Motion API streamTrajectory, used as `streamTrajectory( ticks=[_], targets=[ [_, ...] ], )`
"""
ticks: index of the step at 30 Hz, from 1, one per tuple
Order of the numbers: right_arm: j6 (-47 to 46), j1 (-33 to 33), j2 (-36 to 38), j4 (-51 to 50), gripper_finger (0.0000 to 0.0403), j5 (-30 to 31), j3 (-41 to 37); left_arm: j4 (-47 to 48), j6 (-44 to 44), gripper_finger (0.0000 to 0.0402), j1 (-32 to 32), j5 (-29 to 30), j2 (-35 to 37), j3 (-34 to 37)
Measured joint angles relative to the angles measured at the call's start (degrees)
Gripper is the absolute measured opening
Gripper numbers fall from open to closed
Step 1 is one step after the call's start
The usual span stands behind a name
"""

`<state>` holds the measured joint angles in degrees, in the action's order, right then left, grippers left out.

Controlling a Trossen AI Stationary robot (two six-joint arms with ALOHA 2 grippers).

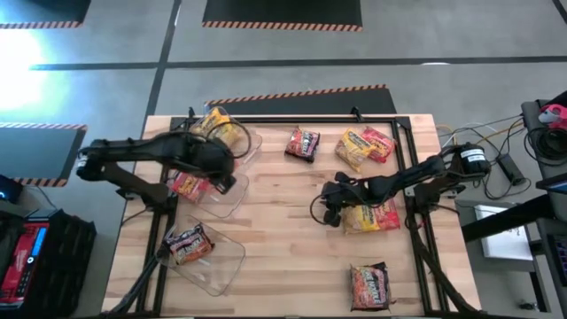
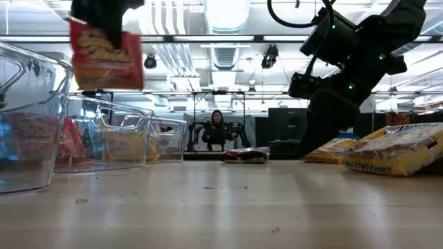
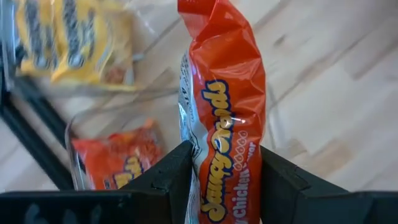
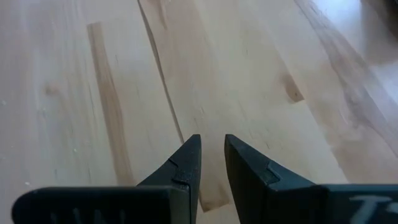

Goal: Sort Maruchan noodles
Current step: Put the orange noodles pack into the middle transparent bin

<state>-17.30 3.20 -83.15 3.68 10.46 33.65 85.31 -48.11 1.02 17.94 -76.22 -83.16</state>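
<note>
held packet: red-orange Maruchan ramen packet (image 3: 225,118), pinched between the fingers of the left gripper (image 3: 221,180); hangs long axis roughly level, most of its length clear of the fingers.
left gripper: closed onto the packet's narrow thickness; seen at centre left of the high view, above the bins.
target below: middle clear bin (image 1: 220,190), centre left of the high view, holds a matching red-orange packet (image 3: 115,163); in the left wrist view it lies directly under and just beside the held one. Judgement: drop is straight down, little sideways travel needed.
neighbouring bins: yellow packets (image 1: 217,126) in the bin towards the upper left; dark packet (image 1: 188,244) in the bin at lower left.
right gripper (image 4: 212,163): fingers nearly together, holding nothing, over bare wood at centre right of the high view.
unsorted: yellow packet (image 1: 369,217) just beside the right gripper; dark packet (image 1: 303,143), yellow and red pair (image 1: 363,145) at upper centre; dark packet (image 1: 369,283) at lower right. Right arm is nearer all of them.
</note>
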Motion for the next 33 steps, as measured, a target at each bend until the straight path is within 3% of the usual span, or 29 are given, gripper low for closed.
streamTrajectory(
  ticks=[8,12,22,28,33],
  targets=[
    [0.07,0.02,0.00,-0.11,0.0063,0.02,0.18,-2.14,-8.05,0.0128,0.00,-0.93,7.82,15.32],
    [-0.02,0.02,0.00,0.06,0.0063,0.02,0.81,-7.91,-7.31,0.0128,0.02,-3.44,10.64,22.03],
    [-0.03,0.02,0.00,0.05,0.0063,0.03,1.59,-15.87,-3.01,0.0128,-0.28,-2.59,13.59,37.63],
    [-0.04,0.02,0.00,0.07,0.0063,0.04,1.59,-20.73,-2.97,0.0128,-0.33,-2.34,13.59,43.40],
    [-0.04,0.02,0.00,0.05,0.0063,0.04,1.59,-21.63,-1.28,0.0128,-0.31,-1.93,13.59,43.41]
  ],
)
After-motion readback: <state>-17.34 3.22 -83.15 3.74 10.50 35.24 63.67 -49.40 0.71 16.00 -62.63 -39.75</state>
